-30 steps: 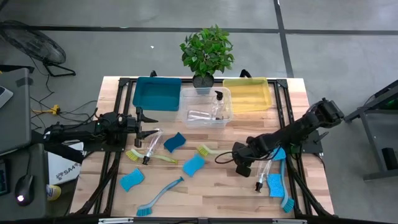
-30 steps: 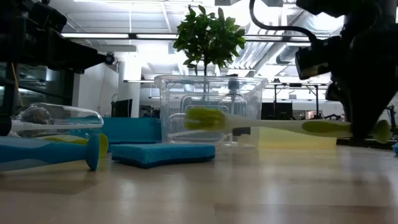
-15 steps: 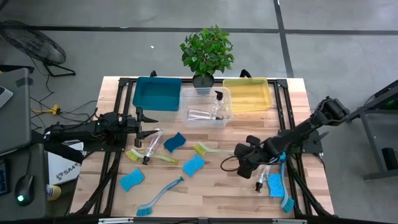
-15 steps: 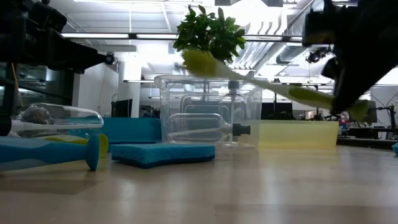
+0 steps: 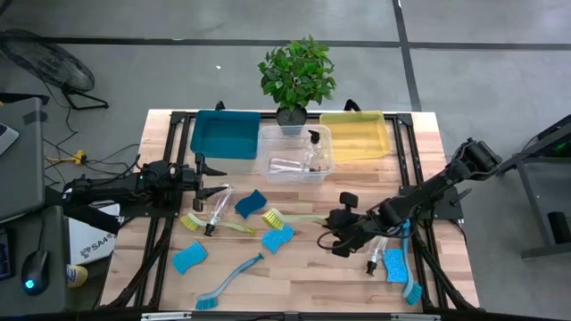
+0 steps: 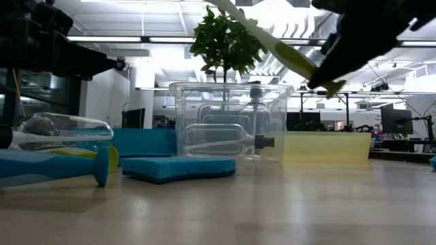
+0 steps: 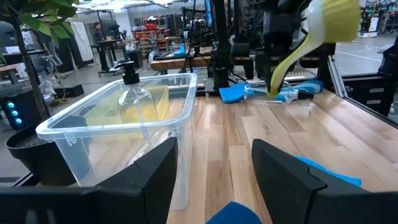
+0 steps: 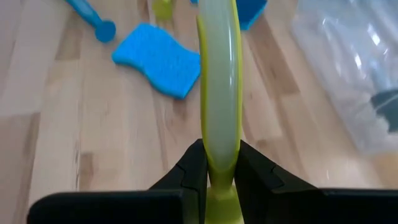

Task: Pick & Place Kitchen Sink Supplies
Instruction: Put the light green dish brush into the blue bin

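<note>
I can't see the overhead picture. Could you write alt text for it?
The right gripper holds a yellow-green dish brush over a wooden table strewn with blue sponges, brushes and a pump bottle. The left gripper waits at the left side, jaws open. Teal, clear and yellow bins line the far edge beside a potted plant.

A robotics lab is being shown: workbenches (image 7: 186, 59), monitors (image 6: 394, 121) and ceiling strip lights (image 6: 109, 39) are being seen.

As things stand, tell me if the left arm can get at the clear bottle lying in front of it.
Probably yes. The left gripper stands open and empty, and the clear bottle lies just ahead of it, with nothing over it.
</note>
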